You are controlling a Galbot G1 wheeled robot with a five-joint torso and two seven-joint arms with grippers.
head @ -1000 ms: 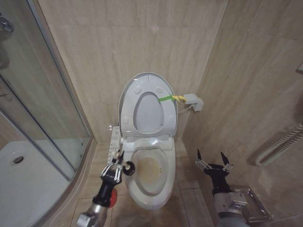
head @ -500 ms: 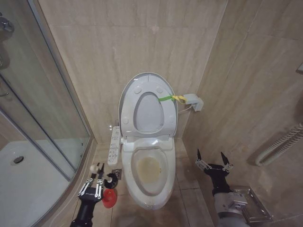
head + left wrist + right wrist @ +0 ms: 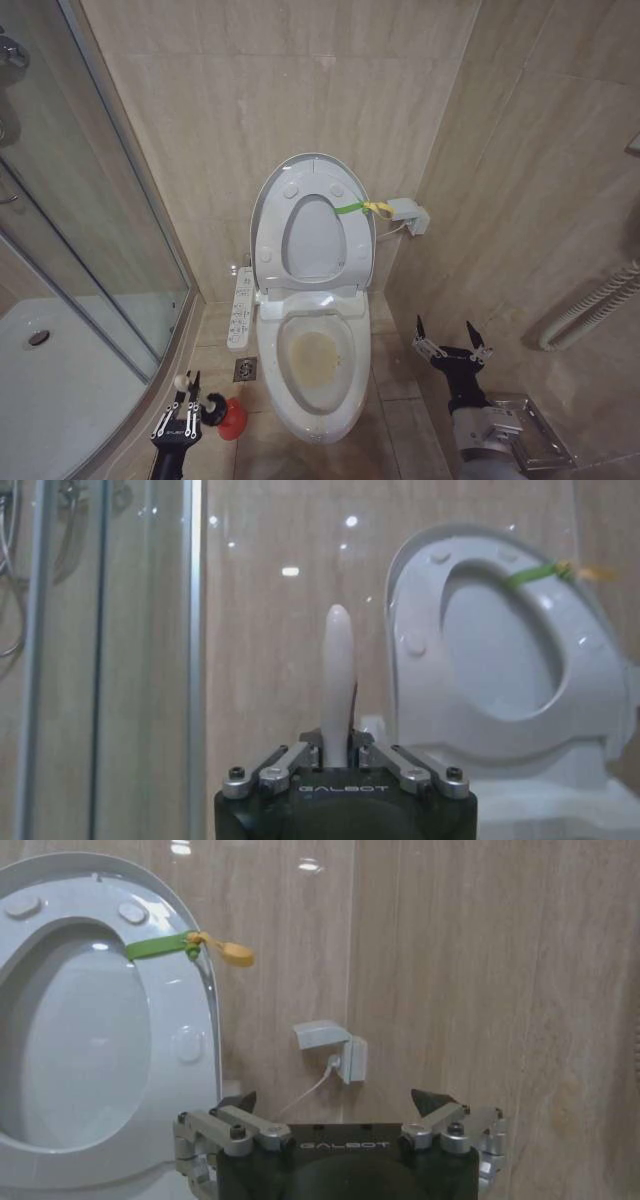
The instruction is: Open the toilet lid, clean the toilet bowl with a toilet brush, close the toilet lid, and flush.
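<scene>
While toilet lid [image 3: 312, 215] stands up, left tool [image 3: 178, 412] grips toilet brush [image 3: 337, 682] nr shower glass [image 3: 90, 230].

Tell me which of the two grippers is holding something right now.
The left gripper, low by the shower glass, is shut on the toilet brush handle. The right gripper, beside the toilet bowl, is open and empty.

A tiled home bathroom, probably: toilet bowl [image 3: 315, 372], glass shower enclosure [image 3: 90, 240], beige wall tiles [image 3: 250, 90].
</scene>
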